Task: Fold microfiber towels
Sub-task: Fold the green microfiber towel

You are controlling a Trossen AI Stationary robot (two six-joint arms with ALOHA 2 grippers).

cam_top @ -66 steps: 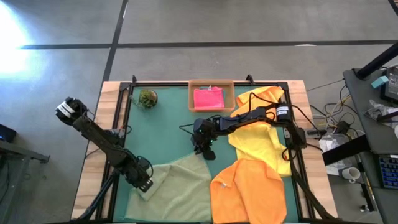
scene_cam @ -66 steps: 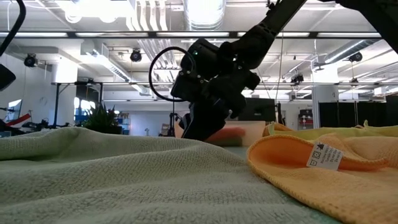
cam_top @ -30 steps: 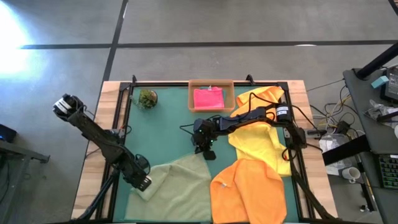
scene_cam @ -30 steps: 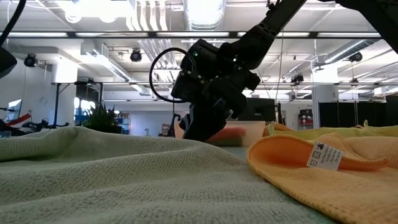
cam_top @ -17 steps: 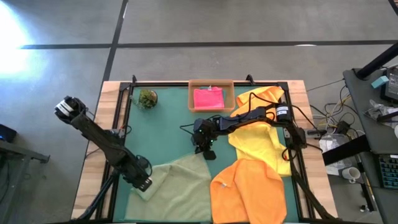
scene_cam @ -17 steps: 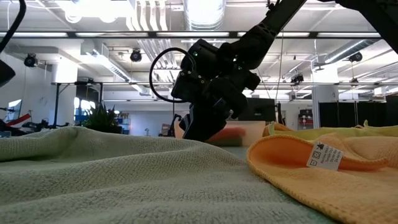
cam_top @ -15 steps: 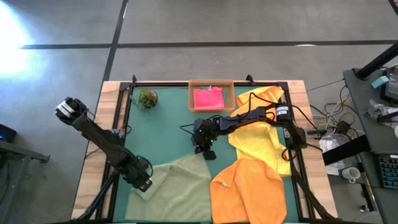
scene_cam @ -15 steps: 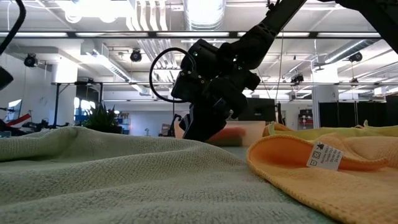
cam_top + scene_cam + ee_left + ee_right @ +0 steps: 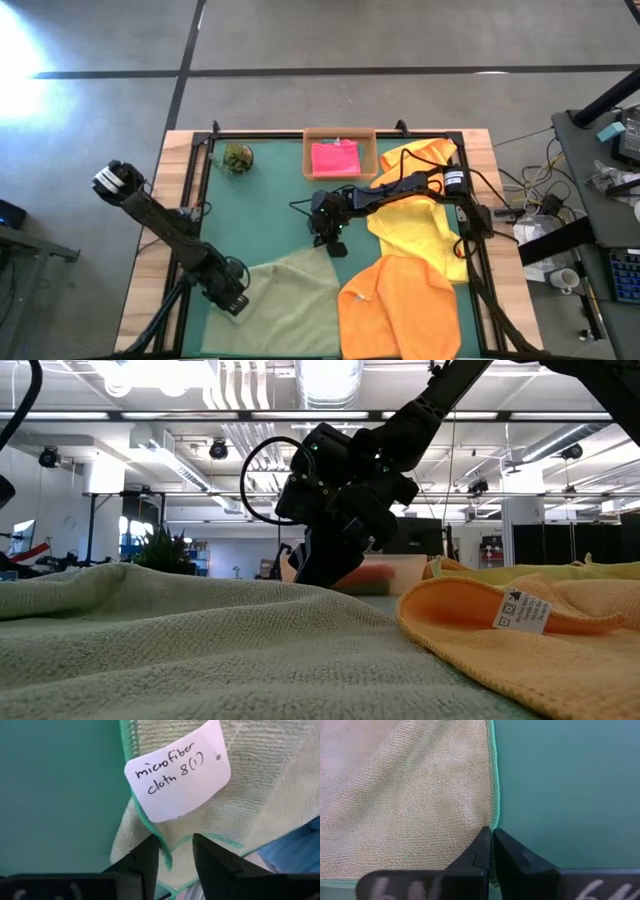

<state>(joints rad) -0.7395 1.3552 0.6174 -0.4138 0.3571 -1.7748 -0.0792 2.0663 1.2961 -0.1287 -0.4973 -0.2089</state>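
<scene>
On the green mat, toward its near-left side, my left pincer (image 9: pixel 172 855) is part open around a corner of the pale sage green microfiber towel (image 9: pixel 295 295), fingers straddling its teal-stitched hem, while my right pincer (image 9: pixel 491 847), clenched tight, pinches the far corner (image 9: pixel 492 822); I judge only the far corner is held for a fold. Beside the left fingers, a white paper tag (image 9: pixel 177 770) reads "microfiber cloth 8(1)".
</scene>
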